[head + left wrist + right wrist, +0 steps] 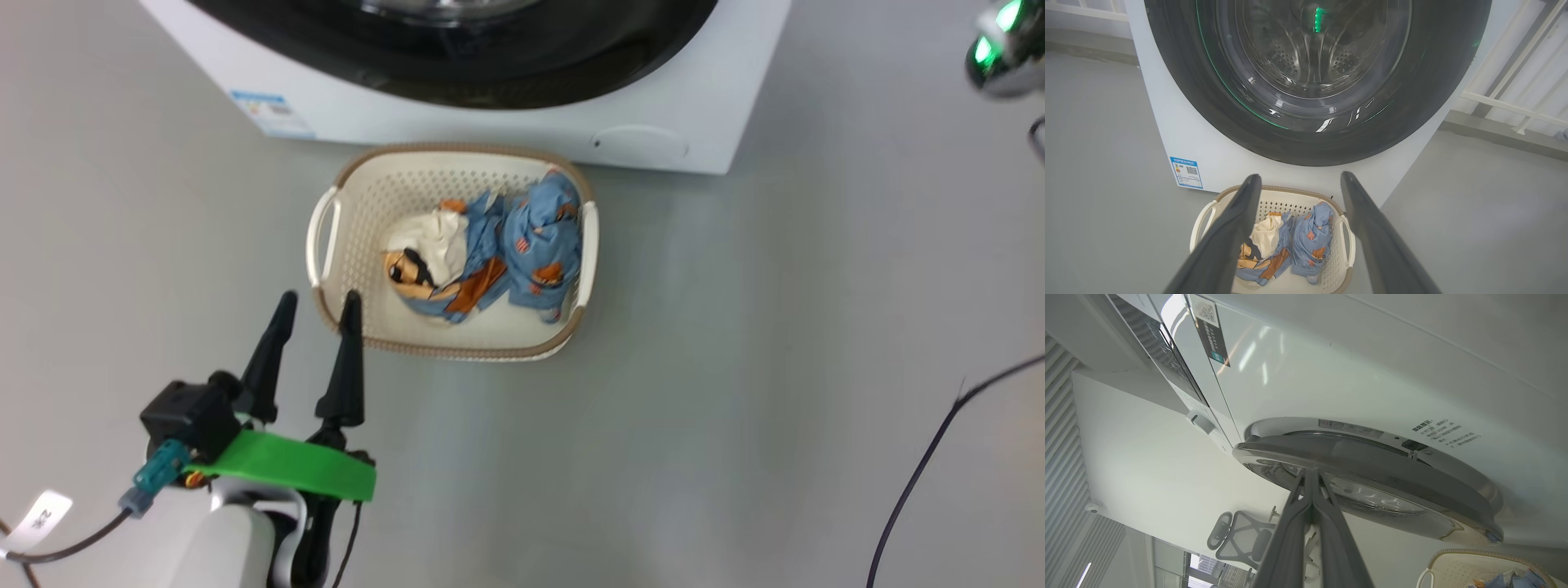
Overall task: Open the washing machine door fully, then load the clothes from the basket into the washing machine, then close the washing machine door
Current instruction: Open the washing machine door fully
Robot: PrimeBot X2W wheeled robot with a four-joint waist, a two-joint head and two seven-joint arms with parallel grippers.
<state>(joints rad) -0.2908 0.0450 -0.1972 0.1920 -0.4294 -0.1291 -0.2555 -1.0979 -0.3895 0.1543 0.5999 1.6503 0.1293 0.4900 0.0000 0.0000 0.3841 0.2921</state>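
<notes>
— White washing machine [490,122] across the top of the frame, its glossy black washing machine door [1314,134] spread over the front!
— And the basket [351,245] sits on the grey floor [735,408] just below it, centre frame, clothes [531,237] bunched toward its right side.
— Left hand [318,298], lower left, fingers spread wide, holding nothing, by the basket's lower-left corner.
— Right hand [1309,470] pinched closed, tips up at the door's chrome edge.

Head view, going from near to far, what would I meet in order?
left gripper, fingers apart → basket with the clothes in it → washing machine
</notes>
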